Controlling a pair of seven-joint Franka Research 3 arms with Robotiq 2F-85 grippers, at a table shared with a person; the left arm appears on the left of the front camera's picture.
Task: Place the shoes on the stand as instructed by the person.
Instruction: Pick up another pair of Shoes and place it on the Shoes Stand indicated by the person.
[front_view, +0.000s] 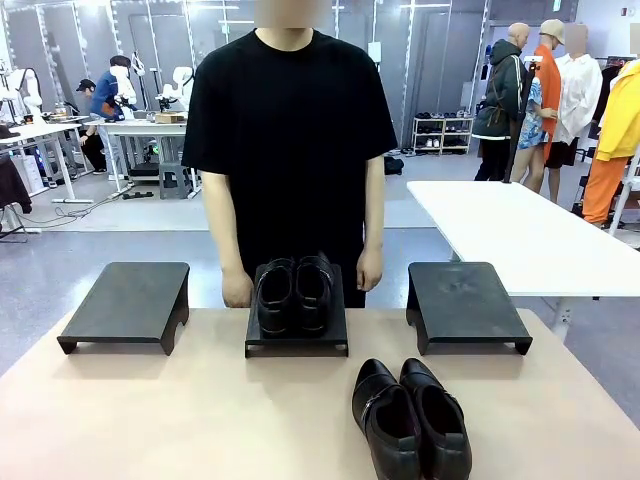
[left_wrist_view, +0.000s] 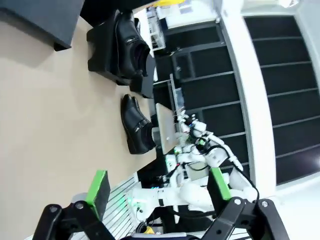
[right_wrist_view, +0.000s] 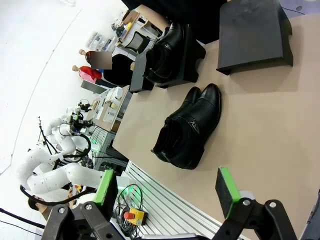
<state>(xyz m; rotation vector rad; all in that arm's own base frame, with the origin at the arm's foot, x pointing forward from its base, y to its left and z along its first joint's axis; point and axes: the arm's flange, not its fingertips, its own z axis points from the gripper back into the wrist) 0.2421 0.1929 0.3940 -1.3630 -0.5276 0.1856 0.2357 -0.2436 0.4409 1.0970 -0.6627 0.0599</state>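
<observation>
One pair of glossy black shoes (front_view: 410, 418) lies on the bare table near the front edge, right of centre, toes pointing away from me. A second pair of shoes (front_view: 294, 292) sits on the middle stand (front_view: 297, 337). The left stand (front_view: 128, 303) and the right stand (front_view: 463, 302) are bare. The person (front_view: 290, 140) in a black T-shirt stands behind the middle stand, arms hanging down. My left gripper (left_wrist_view: 157, 187) is open, high above the table. My right gripper (right_wrist_view: 167, 192) is open too, hovering well short of the loose shoes (right_wrist_view: 187, 129).
The tan table (front_view: 200, 420) holds three black stands in a row along its far edge. A white table (front_view: 520, 230) stands behind on the right. Other people and workbenches are far off in the background.
</observation>
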